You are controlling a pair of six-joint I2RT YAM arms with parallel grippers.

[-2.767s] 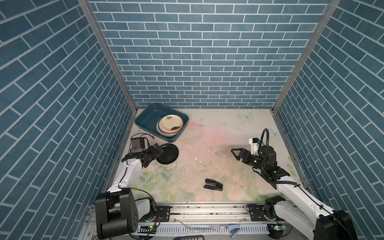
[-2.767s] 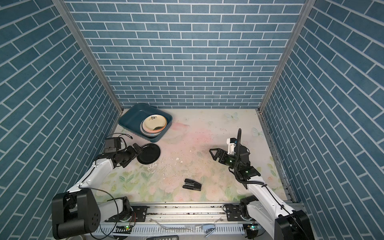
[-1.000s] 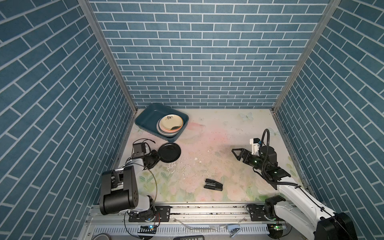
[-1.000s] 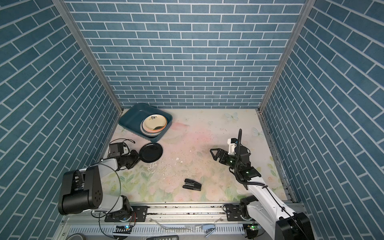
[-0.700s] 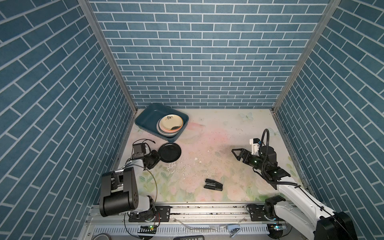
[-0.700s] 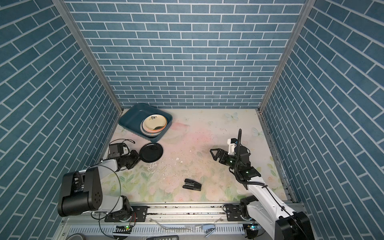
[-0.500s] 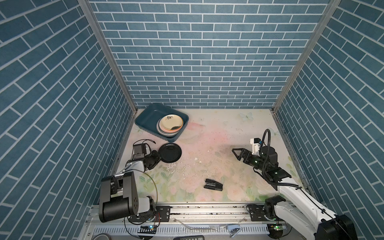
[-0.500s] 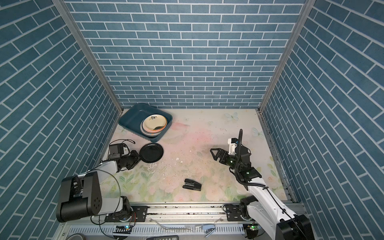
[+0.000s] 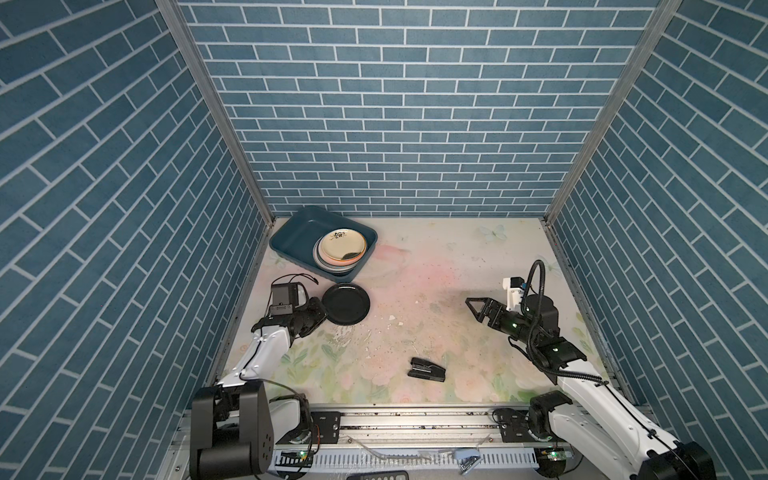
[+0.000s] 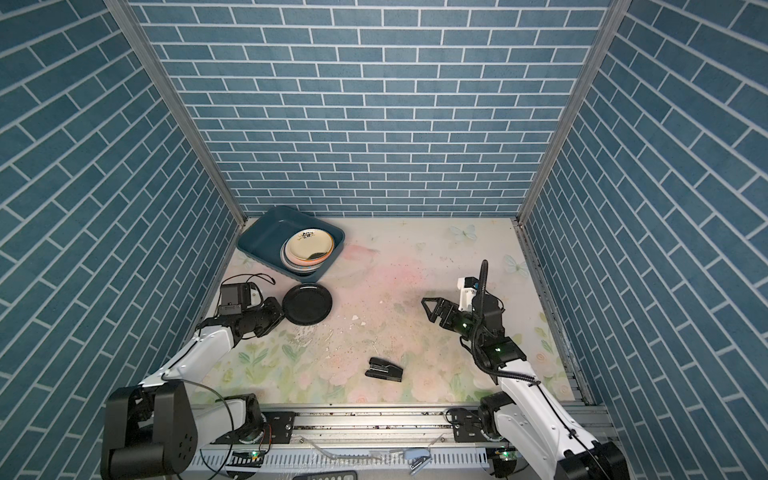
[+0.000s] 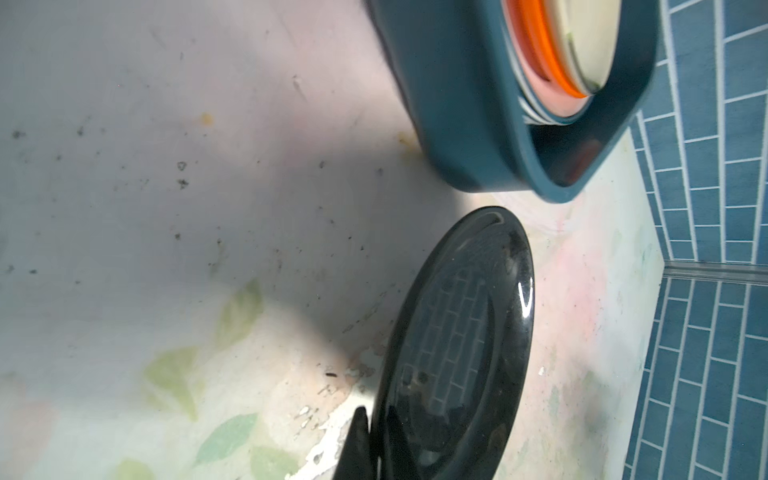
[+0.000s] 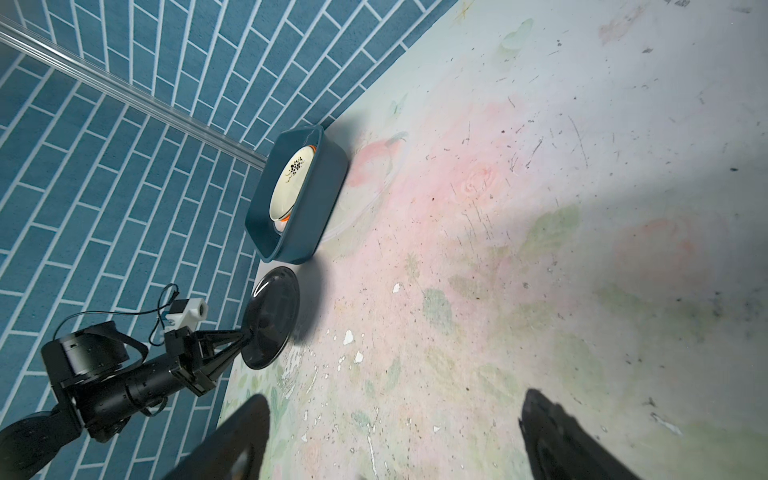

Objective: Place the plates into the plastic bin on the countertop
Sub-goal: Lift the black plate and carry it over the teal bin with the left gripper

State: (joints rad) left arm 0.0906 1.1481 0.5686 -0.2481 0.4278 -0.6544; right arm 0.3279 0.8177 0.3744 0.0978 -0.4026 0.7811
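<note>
A black plate (image 9: 346,304) (image 10: 308,304) is held up off the flowered countertop (image 9: 436,266) just in front of the dark teal plastic bin (image 9: 296,237) (image 10: 262,237). My left gripper (image 9: 322,316) (image 10: 279,318) is shut on the plate's near left rim. In the left wrist view the gripper (image 11: 376,440) pinches the glossy black plate (image 11: 457,345), one finger under it and one on top. A stack of plates (image 9: 341,249) (image 10: 309,249), cream on top with orange below, fills the bin's right half. My right gripper (image 9: 473,309) (image 12: 395,436) hangs open and empty at mid right.
A small black stapler-like object (image 9: 427,370) (image 10: 383,369) lies near the front middle. White flakes and scuffs (image 9: 392,318) dot the surface right of the black plate. The bin sits in the back left corner against the brick walls (image 9: 386,124); its left half holds nothing.
The left arm's rear links have dropped lower while its gripper has shut on the black plate, which has edged slightly to the right. The right arm has not moved.
</note>
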